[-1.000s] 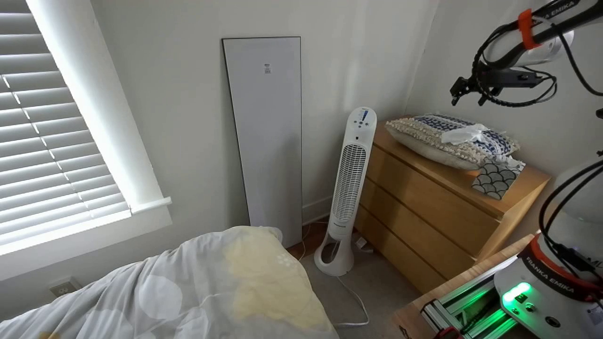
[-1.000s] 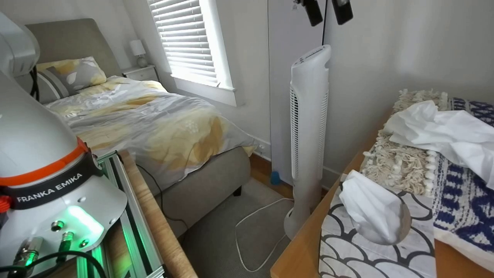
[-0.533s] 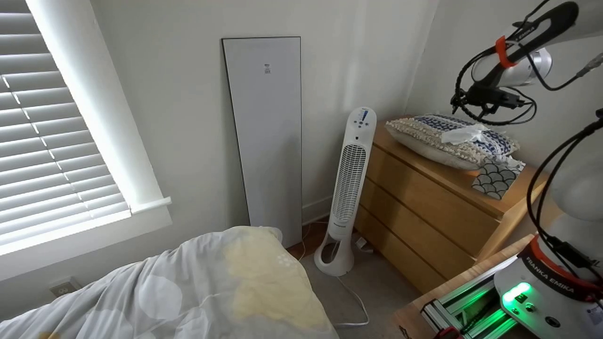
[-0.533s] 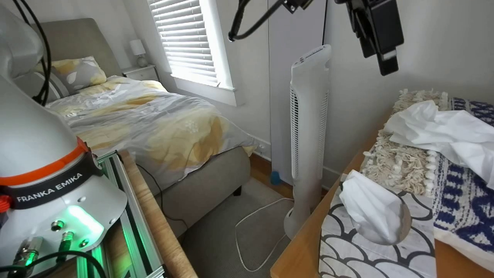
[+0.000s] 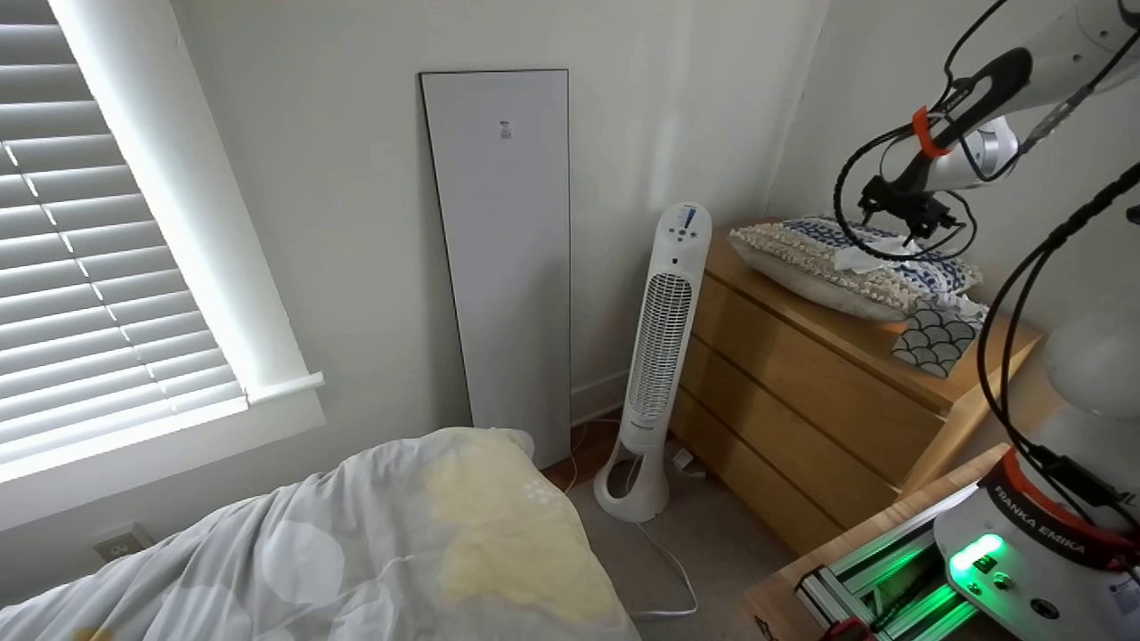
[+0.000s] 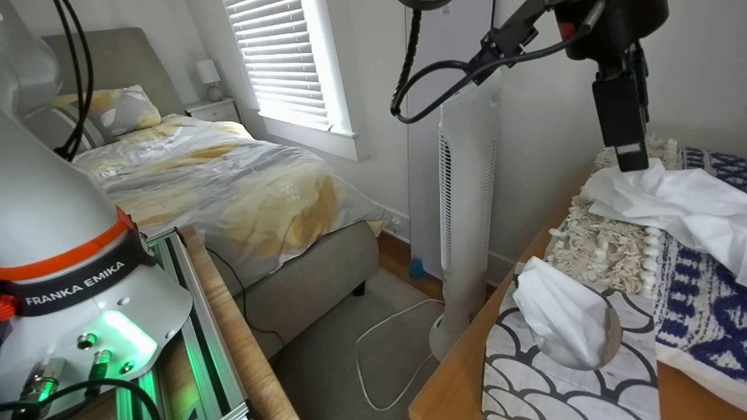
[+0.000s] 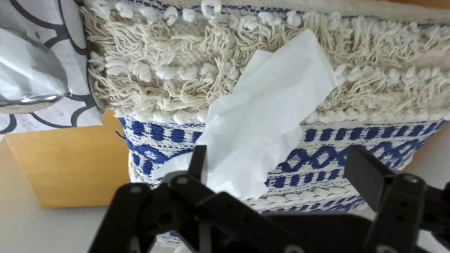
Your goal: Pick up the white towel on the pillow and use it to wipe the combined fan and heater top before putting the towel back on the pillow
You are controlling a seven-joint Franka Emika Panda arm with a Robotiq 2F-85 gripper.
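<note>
The gripper (image 7: 281, 160) is being held with its fingers (image 7: 367, 174) spread wide, nothing being gripped, above the pillow (image 7: 386, 59). The white towel (image 7: 260, 119) is lying on that pillow beneath the gripper, its larger part being seen beyond the fingertips in the wrist view. Its long axis is slanting across the line along which the fingers are facing each other: the near end is being partly hidden by the finger at that view's left, while the far end is reaching ahead of the gap. More cloth is thus being offered to that finger than to its opposite. Whether cloth is being touched is not being settled by any view.

By judgement, the pick-up is being prepared; a lowering, with a shift ahead and toward the covering finger, is probably being called for, lest only an edge be pinched. The combined fan and heater (image 5: 659, 347) is standing well off to the gripper's side in an exterior view, the wiping still being owed.
</note>
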